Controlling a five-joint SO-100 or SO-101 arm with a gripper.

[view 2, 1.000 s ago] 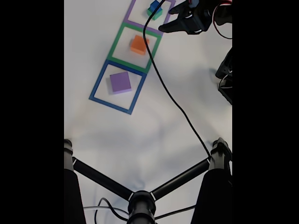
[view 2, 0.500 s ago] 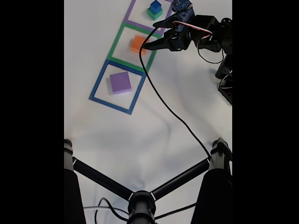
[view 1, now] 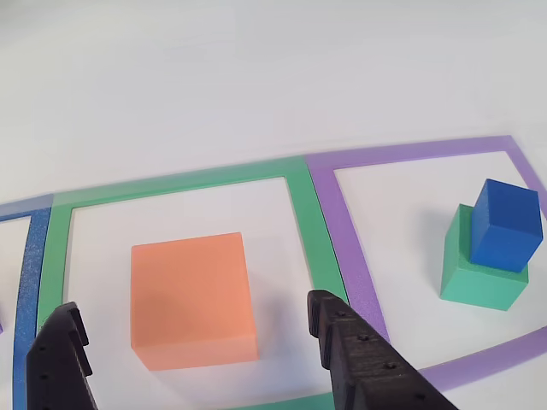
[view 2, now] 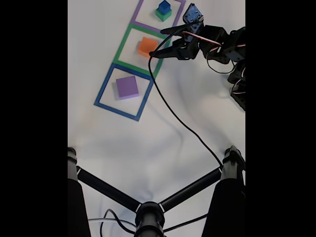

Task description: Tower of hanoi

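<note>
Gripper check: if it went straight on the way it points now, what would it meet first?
Probably the orange block. The gripper is open, its fingers straddling the block's line, inside the green tape square. How high the gripper hangs is unclear.

A hobby or lab robot test bench is suggested. A plain white tabletop (view 2: 148,143) is marked with three taped square outlines in a row: blue (view 2: 123,92), green (view 2: 142,51) and purple (view 2: 159,16). At the near edge of the fixed view, black tripod legs (view 2: 148,197) are spread, and a black cable (view 2: 182,118) is trailed across the surface toward the small servo-driven arm (view 2: 217,42) at far right.
</note>
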